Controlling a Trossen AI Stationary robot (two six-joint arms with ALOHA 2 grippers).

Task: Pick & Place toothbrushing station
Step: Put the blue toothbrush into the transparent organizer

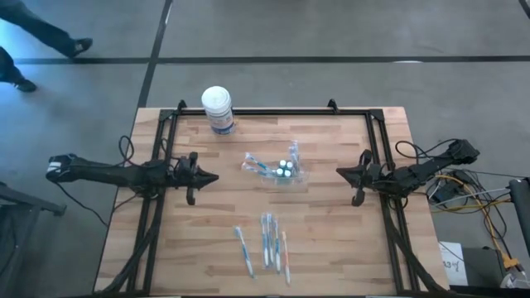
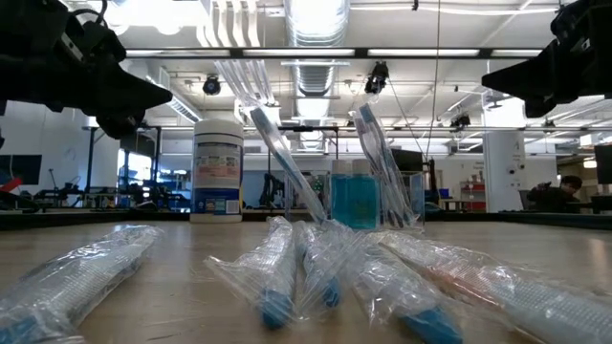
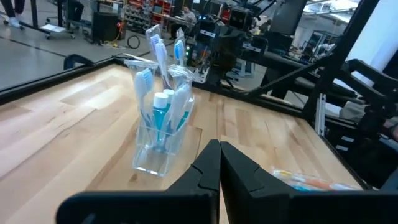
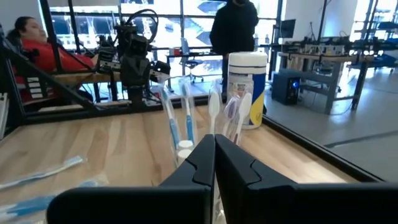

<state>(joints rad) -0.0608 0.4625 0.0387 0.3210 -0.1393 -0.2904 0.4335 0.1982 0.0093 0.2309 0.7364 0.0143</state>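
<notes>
Holder: the clear toothbrush holder [image 1: 280,168] stands upright near the centre of the desk [image 1: 331,240], slightly toward 12 o'clock, between the two arms and touched by neither.
Holder contents: toothbrushes and small bottles of blue-green liquid with white caps stand inside it.
Left end effector [image 1: 209,176]: at 9 o'clock from the holder, well apart from it, fingers [image 3: 205,171] clenched together, grasping nothing.
Right end effector [image 1: 342,172]: at 3 o'clock from the holder, pointing at it, fingers [image 4: 227,158] clenched, grasping nothing.
Canister [image 1: 218,108]: white-lidded, blue label, upright at 11 o'clock from the holder, at the far desk edge.
Wrapped toothbrushes [image 1: 267,242]: several in plastic sleeves, lying flat at 6 o'clock from the holder.
</notes>
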